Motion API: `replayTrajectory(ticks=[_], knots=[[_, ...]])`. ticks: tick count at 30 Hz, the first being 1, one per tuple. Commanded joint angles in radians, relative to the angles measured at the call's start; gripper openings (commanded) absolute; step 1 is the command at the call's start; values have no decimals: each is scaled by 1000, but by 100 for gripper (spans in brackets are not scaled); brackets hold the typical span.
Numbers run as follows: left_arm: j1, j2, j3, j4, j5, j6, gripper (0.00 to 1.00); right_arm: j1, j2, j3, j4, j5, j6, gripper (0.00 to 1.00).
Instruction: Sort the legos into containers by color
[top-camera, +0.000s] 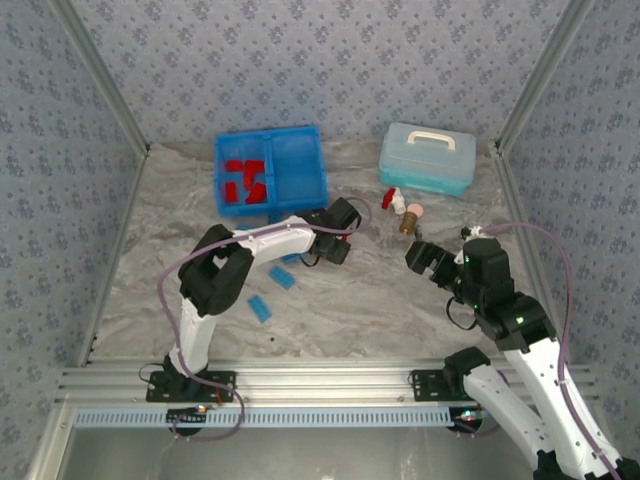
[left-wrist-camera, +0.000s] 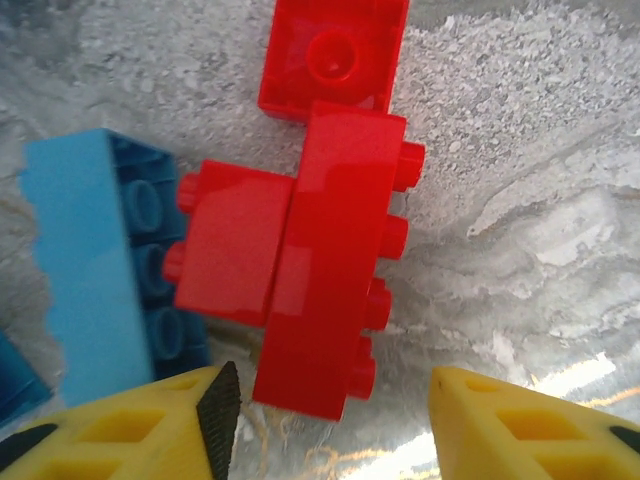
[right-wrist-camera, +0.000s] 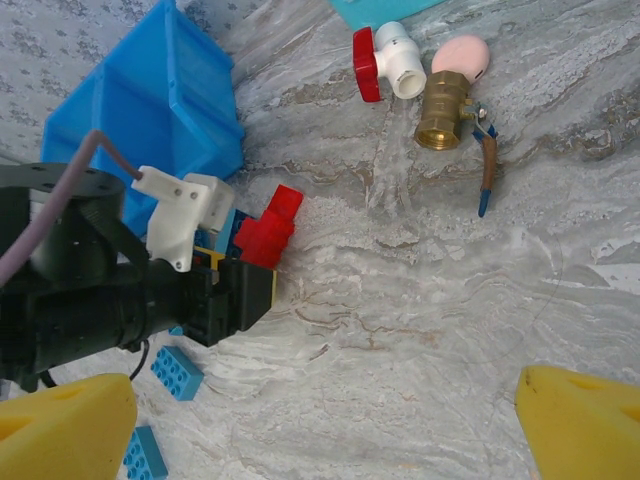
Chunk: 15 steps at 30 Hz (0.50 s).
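We see left hand (left-wrist-camera: 330, 390) part-open, fingers apart, gripping nothing. Long red brick (left-wrist-camera: 335, 270) sits btwn fingertips & runs ahead, close to left finger, clear of right one. Short red brick (left-wrist-camera: 235, 245) touches its left side. Third red brick (left-wrist-camera: 330, 55) farther ahead. Light blue brick (left-wrist-camera: 95, 260) off to left. Tray (top-camera: 268, 133) beyond hand; we spot red bricks (top-camera: 243, 180) in its left compartment. Right hand (right-wrist-camera: 325, 400) wide open, holding nothing; brass valve (right-wrist-camera: 447, 100) well ahead of it.
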Motion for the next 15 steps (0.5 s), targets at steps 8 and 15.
replayTrajectory(ticks=[8,15], knots=[[9,56,42,45,13,5,38,-7,-3,4,-9,11,6,100],[8,27,36,41,39,8,18,-8,-3,2,-10,9,11,100]])
